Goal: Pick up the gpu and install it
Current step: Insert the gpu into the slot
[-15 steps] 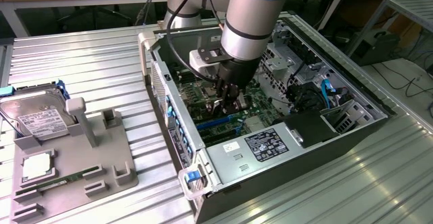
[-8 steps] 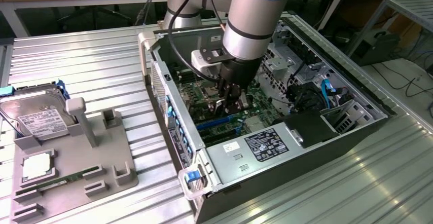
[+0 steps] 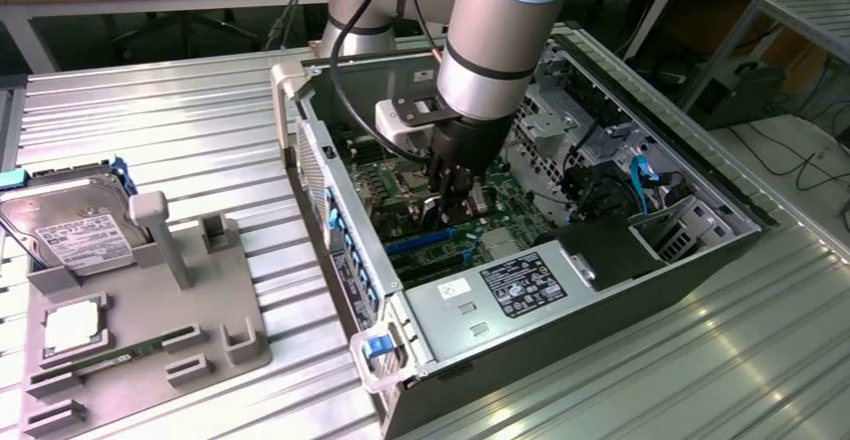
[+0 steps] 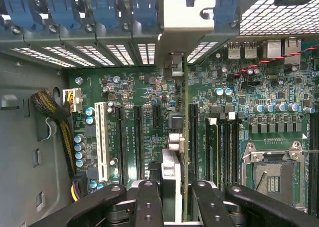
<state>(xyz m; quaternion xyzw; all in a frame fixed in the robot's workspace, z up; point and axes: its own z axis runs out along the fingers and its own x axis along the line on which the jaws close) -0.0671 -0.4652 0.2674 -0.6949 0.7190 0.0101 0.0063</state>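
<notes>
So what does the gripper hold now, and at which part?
The gripper holds the gpu, seen edge-on above the motherboard. Its fingers clamp the card's two flat faces at the edge away from the silver bracket.

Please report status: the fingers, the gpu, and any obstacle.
Fingers shut on gpu, edge-on inside the computer case. Gpu over the motherboard slots, bracket at rear openings. No obstacle seen.

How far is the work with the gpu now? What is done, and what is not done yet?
Done: the gpu is picked up and carried into the computer case. In hand: the gripper holds it edge-on above the motherboard, its silver bracket by the rear slot openings. Left: whether it sits fully in its slot cannot be told, and the gripper has not let go.
</notes>
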